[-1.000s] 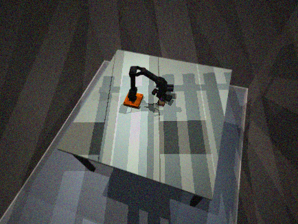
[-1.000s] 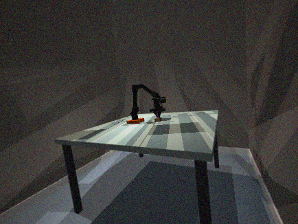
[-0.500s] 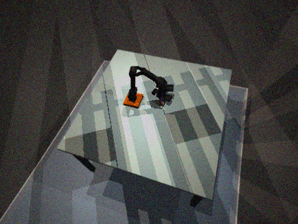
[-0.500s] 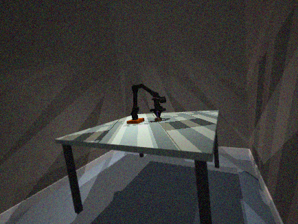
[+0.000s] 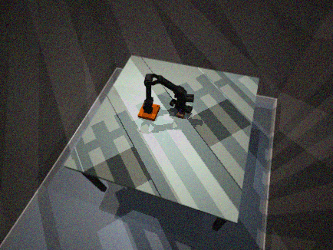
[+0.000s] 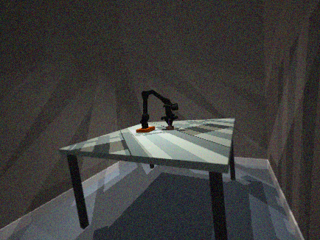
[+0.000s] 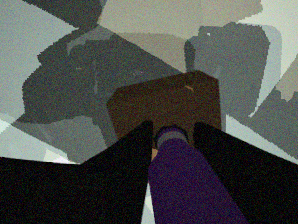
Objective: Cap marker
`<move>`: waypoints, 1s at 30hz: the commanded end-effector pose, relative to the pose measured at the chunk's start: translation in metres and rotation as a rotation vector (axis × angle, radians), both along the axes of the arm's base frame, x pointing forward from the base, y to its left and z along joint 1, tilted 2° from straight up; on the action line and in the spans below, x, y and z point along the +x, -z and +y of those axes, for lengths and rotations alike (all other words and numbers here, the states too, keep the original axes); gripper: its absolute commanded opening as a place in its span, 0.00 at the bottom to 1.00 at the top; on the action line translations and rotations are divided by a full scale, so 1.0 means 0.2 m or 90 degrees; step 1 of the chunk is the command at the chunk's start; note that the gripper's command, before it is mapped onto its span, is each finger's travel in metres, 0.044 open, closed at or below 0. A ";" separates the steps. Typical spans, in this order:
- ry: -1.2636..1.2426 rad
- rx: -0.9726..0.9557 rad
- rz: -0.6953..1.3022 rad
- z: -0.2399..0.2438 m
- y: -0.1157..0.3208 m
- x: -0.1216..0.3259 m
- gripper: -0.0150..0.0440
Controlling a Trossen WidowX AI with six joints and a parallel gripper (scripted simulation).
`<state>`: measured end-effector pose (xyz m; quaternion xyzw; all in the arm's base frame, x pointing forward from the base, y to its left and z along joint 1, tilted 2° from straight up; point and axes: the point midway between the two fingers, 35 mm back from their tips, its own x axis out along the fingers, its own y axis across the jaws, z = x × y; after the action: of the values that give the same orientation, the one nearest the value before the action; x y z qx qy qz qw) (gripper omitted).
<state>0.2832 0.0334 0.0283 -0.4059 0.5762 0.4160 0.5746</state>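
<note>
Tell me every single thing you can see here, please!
Table: one, top patterned in grey and pale stripes, dark legs, standing on a pale floor.
Holder block: one, brown, on the table right under the gripper.
Cap: one, purple, gripped between the fingers, pointing down at the block.
Marker: one, only a lighter purple bit shows at the cap's lower end, over the block.
Base plate: one, orange, on the table under the arm's foot.
Arm: one, black, bent over from the base to the block.
Gripper: one, black fingers closed on the cap.
</note>
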 end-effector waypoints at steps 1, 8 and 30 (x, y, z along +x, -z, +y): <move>0.004 0.000 0.006 0.00 0.04 -0.01 0.25; 0.004 0.000 0.006 0.00 0.04 -0.01 0.25; 0.000 0.000 0.000 0.00 0.00 0.00 0.70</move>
<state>0.2869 0.0328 0.0306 -0.4107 0.5719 0.4108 0.5793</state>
